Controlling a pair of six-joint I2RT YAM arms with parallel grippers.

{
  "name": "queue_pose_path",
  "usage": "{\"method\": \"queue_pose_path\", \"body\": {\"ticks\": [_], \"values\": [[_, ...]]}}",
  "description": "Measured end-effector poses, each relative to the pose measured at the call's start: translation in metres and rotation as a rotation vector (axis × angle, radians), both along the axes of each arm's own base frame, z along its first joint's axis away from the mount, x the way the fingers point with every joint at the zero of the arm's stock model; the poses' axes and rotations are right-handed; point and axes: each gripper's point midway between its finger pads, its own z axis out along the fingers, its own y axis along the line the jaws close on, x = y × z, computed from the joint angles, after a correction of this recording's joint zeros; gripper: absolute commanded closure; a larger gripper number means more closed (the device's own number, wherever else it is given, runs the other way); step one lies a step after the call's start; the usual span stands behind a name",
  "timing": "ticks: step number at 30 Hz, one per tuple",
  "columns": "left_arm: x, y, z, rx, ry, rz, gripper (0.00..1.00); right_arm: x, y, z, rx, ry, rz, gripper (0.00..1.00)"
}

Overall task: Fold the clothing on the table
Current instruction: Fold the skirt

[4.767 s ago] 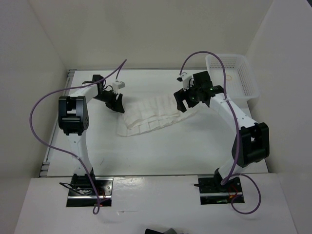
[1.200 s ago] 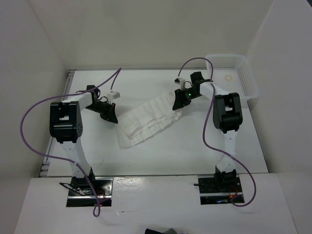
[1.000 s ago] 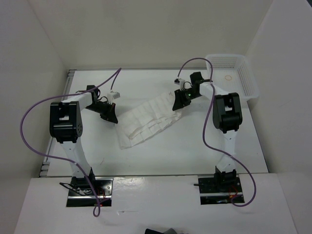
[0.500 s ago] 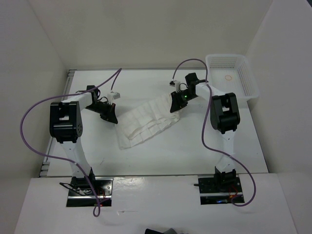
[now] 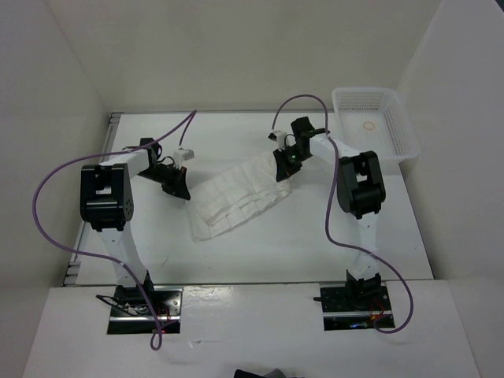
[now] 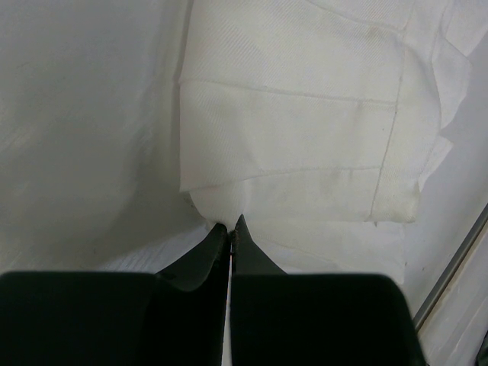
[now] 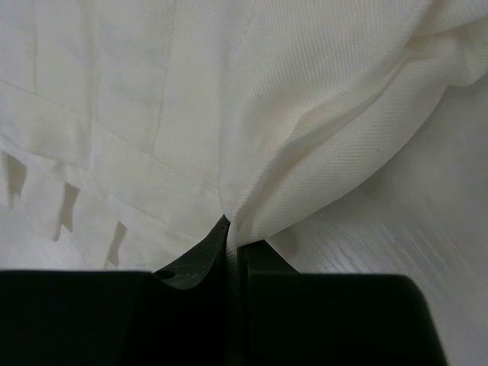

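Top external view: a matte white counter [image 5: 260, 244] with a thin metal rim is boxed in by plain white walls [image 5: 236, 55]. A white perforated basket [image 5: 405, 126] stands at its far right corner. The left jaws are pressed together at the left end of the white pleated skirt [image 5: 236, 193]. They seem to nip its corner, though the left wrist view shows only a sliver of cloth between them. The right jaws are almost together, pinching a bunched fold at the skirt's far right edge. The skirt lies mid-counter, slanting from near left to far right, its pleats layered in stepped bands.
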Motion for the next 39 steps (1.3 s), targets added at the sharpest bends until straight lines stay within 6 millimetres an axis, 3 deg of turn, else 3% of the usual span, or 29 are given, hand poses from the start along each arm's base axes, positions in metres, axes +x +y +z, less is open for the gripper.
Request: {"method": "queue_pose_path", "body": {"ticks": [4,12,16,22,32,39], "values": [[-0.001,0.000,0.000,0.000,0.006,0.000,1.00,-0.001,0.021,0.019,-0.149,-0.121,0.012,1.00],[-0.004,-0.003,0.000,-0.001,0.015,-0.008,1.00,-0.038,0.123,0.085,-0.281,-0.418,0.133,1.00],[-0.004,-0.006,0.000,0.000,0.016,-0.015,1.00,-0.050,0.145,0.102,-0.304,-0.490,0.147,1.00],[-0.004,-0.006,0.000,0.000,0.017,-0.014,1.00,-0.066,0.156,0.110,-0.350,-0.536,0.165,1.00],[-0.003,-0.006,0.002,-0.001,0.013,-0.013,1.00,-0.132,0.206,0.109,-0.325,-0.558,0.322,1.00],[-0.003,-0.007,0.002,-0.003,0.025,-0.001,1.00,-0.148,0.229,0.110,-0.297,-0.561,0.359,1.00]]}}
